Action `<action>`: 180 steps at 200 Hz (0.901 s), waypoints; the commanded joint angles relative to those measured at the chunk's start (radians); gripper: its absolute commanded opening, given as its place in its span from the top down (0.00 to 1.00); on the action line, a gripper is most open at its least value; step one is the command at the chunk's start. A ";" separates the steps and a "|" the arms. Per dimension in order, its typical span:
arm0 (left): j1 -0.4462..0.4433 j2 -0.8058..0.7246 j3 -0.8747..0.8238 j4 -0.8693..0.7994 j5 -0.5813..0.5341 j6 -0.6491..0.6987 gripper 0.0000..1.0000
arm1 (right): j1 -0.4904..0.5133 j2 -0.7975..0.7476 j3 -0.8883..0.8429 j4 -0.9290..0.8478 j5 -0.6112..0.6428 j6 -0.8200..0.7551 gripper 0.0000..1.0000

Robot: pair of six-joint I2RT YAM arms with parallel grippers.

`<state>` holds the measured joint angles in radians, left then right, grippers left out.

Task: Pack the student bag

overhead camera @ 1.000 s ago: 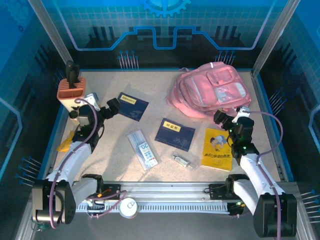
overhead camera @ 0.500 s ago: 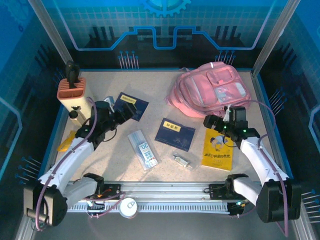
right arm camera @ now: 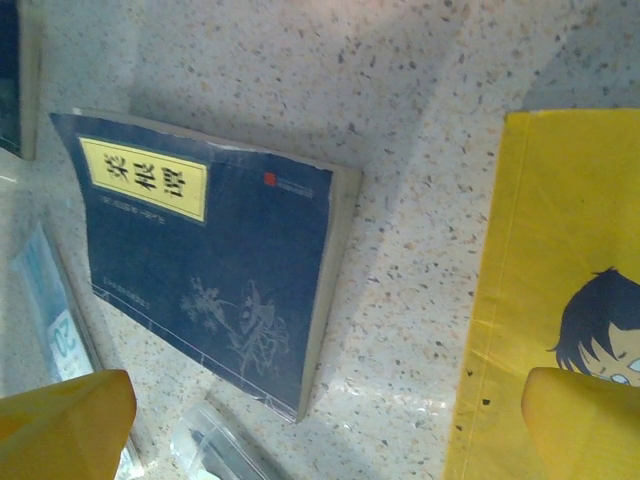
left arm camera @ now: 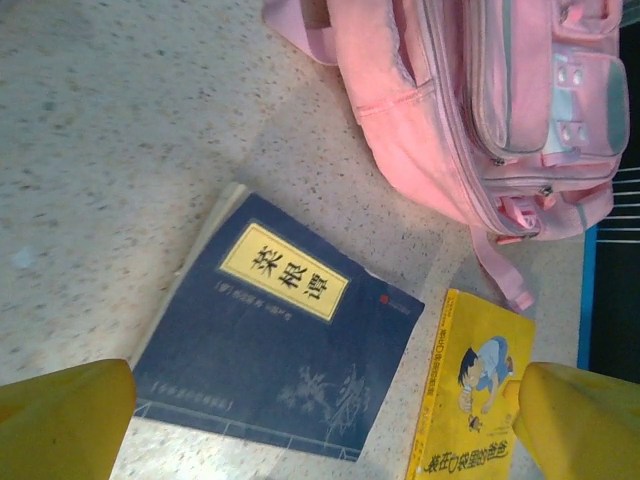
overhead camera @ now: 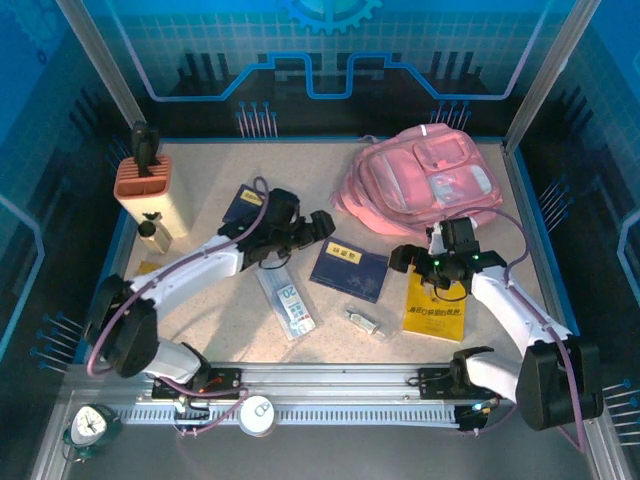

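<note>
The student bag (overhead camera: 425, 185) is a soft pink backpack lying at the back right of the table; its zipped pockets also fill the upper right of the left wrist view (left arm camera: 480, 110). My left gripper (overhead camera: 318, 230) hovers open just left of a navy book (overhead camera: 349, 268), with the book (left arm camera: 280, 340) seen between its yellow fingers (left arm camera: 60, 420). My right gripper (overhead camera: 408, 260) hangs open over the gap between that navy book (right arm camera: 210, 260) and a yellow picture book (overhead camera: 436, 300). Nothing is held by either gripper.
A second navy book (overhead camera: 240, 207) lies partly under my left arm. A clear ruler packet (overhead camera: 286, 298) and a small clear item (overhead camera: 365, 321) lie near the front. An orange-topped pen holder (overhead camera: 145, 185) and a small bottle (overhead camera: 152, 235) stand at the left.
Both arms have swung in toward the middle: the left gripper went right from beside the pen holder, the right gripper went left from beside the bag. Both stayed open.
</note>
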<state>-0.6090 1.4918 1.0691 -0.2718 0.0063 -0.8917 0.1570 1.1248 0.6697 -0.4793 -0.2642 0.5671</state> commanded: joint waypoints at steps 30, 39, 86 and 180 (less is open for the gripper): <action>-0.037 0.267 0.229 0.026 -0.033 -0.007 0.03 | 0.002 -0.057 0.051 0.024 0.003 -0.007 0.00; -0.036 0.309 0.269 0.010 -0.043 -0.011 0.05 | -0.001 -0.057 0.063 0.015 0.010 -0.014 0.00; -0.007 0.478 0.428 -0.035 -0.063 0.007 0.17 | -0.018 -0.054 0.087 0.024 0.003 -0.017 0.00; 0.036 0.770 0.763 -0.102 0.013 0.027 0.01 | -0.024 -0.039 0.117 0.018 0.016 -0.030 0.00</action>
<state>-0.5713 2.1941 1.7180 -0.3107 -0.0105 -0.8837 0.1429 1.0801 0.7506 -0.4522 -0.2558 0.5571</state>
